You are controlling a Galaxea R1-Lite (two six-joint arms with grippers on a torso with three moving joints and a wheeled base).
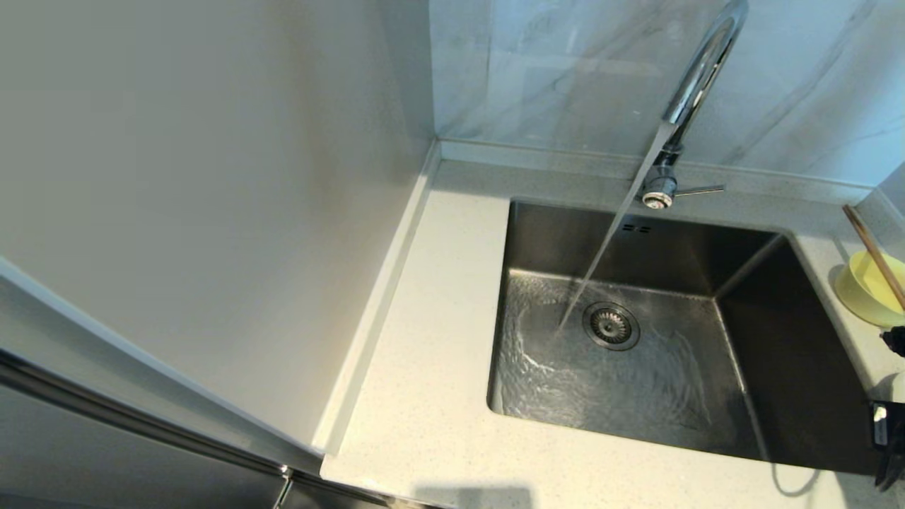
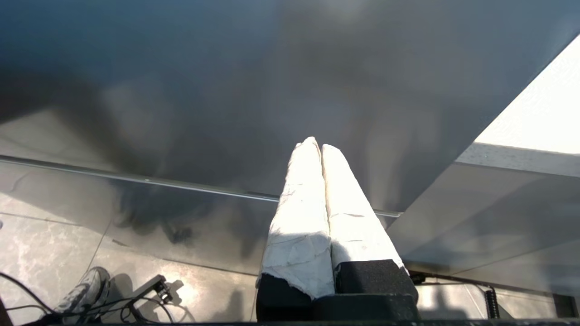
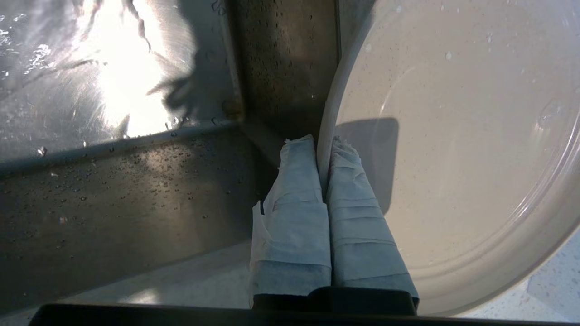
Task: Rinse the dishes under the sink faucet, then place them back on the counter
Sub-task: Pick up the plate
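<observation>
Water pours from the chrome faucet (image 1: 696, 78) into the steel sink (image 1: 551, 240), landing just left of the drain (image 1: 611, 326). In the right wrist view my right gripper (image 3: 322, 142) is shut on the rim of the cream-white plate (image 3: 453, 158), which is wet with droplets. It holds the plate by the sink's right side, above the wet sink wall (image 3: 136, 194) and a corner of counter (image 3: 557, 280). The pale-yellow bowl (image 1: 866, 290) stands on the counter right of the sink, with the chopsticks (image 1: 873, 254) leaning in it. My left gripper (image 2: 319, 145) is shut on nothing, parked by a cabinet front.
The faucet's thin lever (image 1: 700, 189) points right at its base. A wide strip of speckled counter (image 1: 424, 353) lies left of the sink, bounded by a tall pale panel (image 1: 212, 212). Marble tiles rise behind. Black parts of my right arm (image 1: 889, 431) show at the right edge.
</observation>
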